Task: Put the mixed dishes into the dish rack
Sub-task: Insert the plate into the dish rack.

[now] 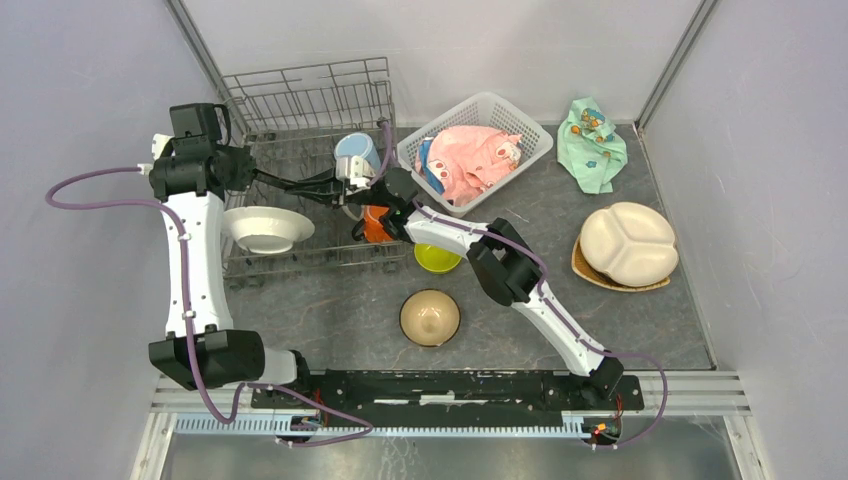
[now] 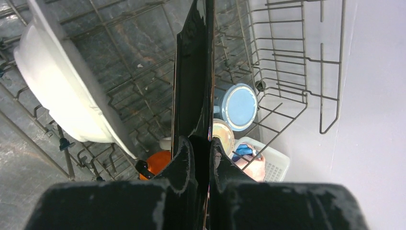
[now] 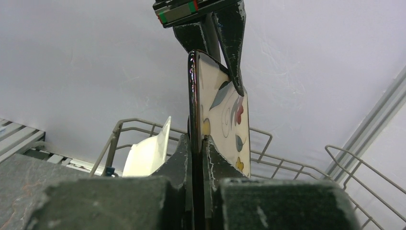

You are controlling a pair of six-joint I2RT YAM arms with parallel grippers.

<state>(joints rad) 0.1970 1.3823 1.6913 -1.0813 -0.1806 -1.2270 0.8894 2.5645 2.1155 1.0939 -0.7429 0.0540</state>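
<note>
The dark square plate (image 2: pixel 194 72) stands on edge over the dish rack (image 1: pixel 300 110), held from both sides. Its face is cream with a flower pattern in the right wrist view (image 3: pixel 222 115). My left gripper (image 2: pixel 201 148) is shut on one edge, and my right gripper (image 3: pixel 197 143) is shut on the opposite edge. In the top view the left gripper (image 1: pixel 338 185) and right gripper (image 1: pixel 374 193) face each other over the rack's left and middle part. A white plate (image 1: pixel 267 228) leans in the rack. A light-blue mug (image 1: pixel 357 153) and an orange mug (image 1: pixel 377 226) sit by the grippers.
A lime-green bowl (image 1: pixel 437 258) and a tan bowl (image 1: pixel 430 317) sit on the table in front. The cream divided plate (image 1: pixel 628 243) lies on a tan plate at the right. The white lattice basket (image 1: pixel 520 125) holds the pink cloth (image 1: pixel 470 160). The mint-green cloth (image 1: pixel 592 142) lies at the back right.
</note>
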